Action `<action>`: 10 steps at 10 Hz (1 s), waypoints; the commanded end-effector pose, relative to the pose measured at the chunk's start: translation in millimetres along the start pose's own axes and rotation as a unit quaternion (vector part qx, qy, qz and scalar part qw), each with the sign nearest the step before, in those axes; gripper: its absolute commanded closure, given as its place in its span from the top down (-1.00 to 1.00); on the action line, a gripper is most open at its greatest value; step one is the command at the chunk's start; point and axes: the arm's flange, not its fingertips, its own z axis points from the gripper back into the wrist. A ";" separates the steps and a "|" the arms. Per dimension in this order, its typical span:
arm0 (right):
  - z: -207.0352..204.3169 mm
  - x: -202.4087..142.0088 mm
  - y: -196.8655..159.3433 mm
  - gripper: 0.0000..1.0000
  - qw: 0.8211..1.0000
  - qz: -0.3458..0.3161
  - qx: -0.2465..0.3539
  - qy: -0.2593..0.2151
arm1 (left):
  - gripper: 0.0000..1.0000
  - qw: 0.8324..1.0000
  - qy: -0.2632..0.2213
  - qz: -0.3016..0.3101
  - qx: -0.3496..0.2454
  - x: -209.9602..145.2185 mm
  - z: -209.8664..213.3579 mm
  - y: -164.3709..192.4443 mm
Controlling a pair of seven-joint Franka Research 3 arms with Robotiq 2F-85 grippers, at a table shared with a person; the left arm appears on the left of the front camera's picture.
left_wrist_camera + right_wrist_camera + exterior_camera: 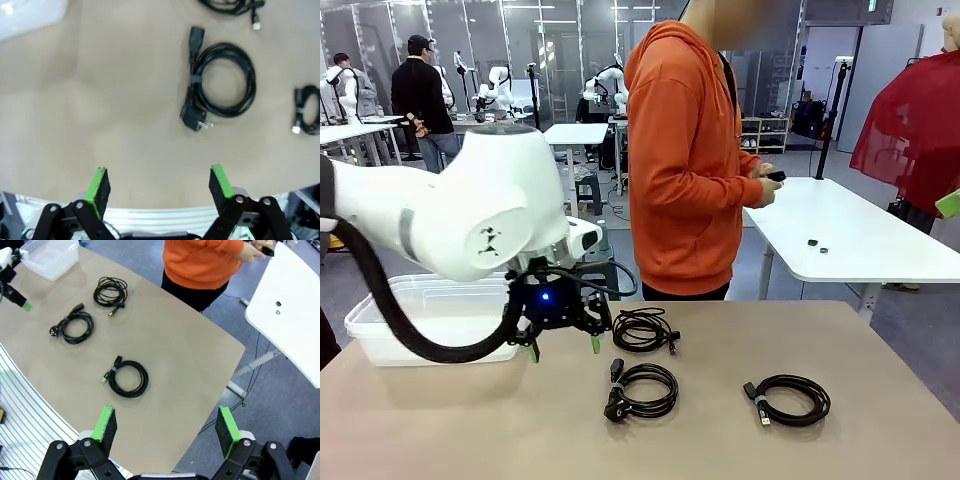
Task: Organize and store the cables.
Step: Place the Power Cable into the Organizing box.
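Note:
Three cables lie as black coils on the tan table. One coil lies at the far middle, a coil with a power plug sits nearer, and a third coil is to the right. My left gripper hovers open well above the table, left of the far coil, with nothing between its fingers. In the left wrist view, this gripper has the plug coil ahead of it. My right gripper is open and empty, high over the table's edge, looking down on the right coil.
A clear plastic bin stands at the table's far left, behind my left arm. A person in an orange hoodie stands at the far side, hands up holding a small dark object. A white table stands beyond on the right.

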 end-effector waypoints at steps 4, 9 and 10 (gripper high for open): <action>0.2 0.5 -1.4 1.00 1.000 -0.002 0.000 0.000 | 1.00 1.000 -0.003 -0.007 0.011 38.7 -50.0 -35.8; 0.2 0.5 -1.4 1.00 1.000 -0.002 0.000 0.000 | 1.00 0.997 0.002 -0.069 0.017 31.7 -49.0 -47.6; 0.2 0.5 -1.4 1.00 1.000 -0.002 0.000 0.000 | 1.00 0.989 0.012 -0.147 0.026 28.3 -44.4 -53.1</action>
